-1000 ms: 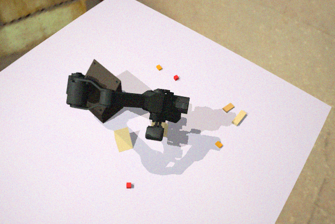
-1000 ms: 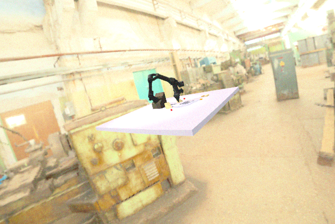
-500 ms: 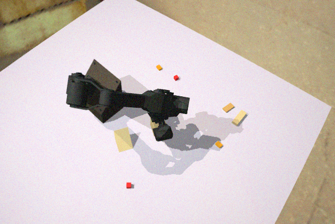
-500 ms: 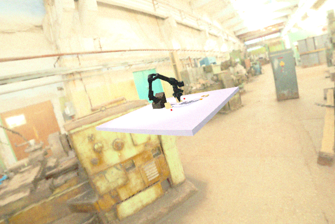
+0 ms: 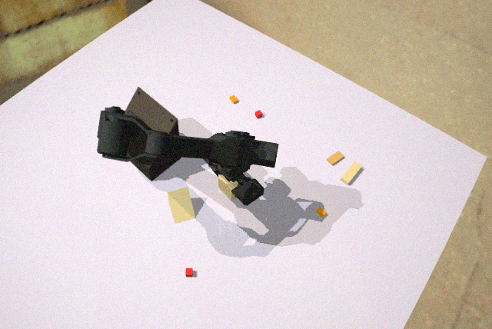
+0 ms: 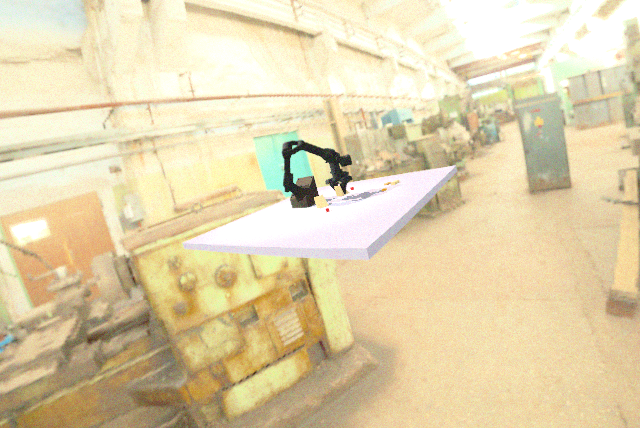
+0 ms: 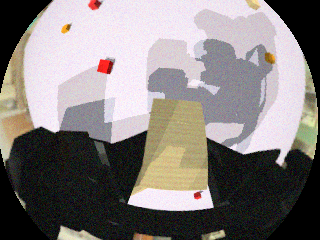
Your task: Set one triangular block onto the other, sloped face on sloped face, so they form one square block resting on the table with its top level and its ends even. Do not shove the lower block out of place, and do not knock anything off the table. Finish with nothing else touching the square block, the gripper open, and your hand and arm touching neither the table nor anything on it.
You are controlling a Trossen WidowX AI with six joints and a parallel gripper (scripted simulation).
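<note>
One pale yellow triangular block (image 5: 181,204) (image 6: 321,201) rests on the table beside the arm's base; I cannot make it out in the wrist view. My gripper (image 7: 174,135) is shut on the other triangular block (image 5: 227,187) (image 6: 339,190) (image 7: 175,125). It holds this block above the table, to the right of the resting block in the top view, with a gap between the two. In the wrist view the held block stands between the two black fingers. In the top view the hand hides part of it, and its exact tilt is hard to tell.
The table (image 5: 119,277) (image 6: 289,232) also bears a red cube (image 5: 189,272) (image 6: 327,209) near the resting block, another red cube (image 5: 258,114), an orange block (image 5: 234,98), a flat orange block (image 5: 335,157), a pale yellow bar (image 5: 351,173) and a small orange block (image 5: 321,212).
</note>
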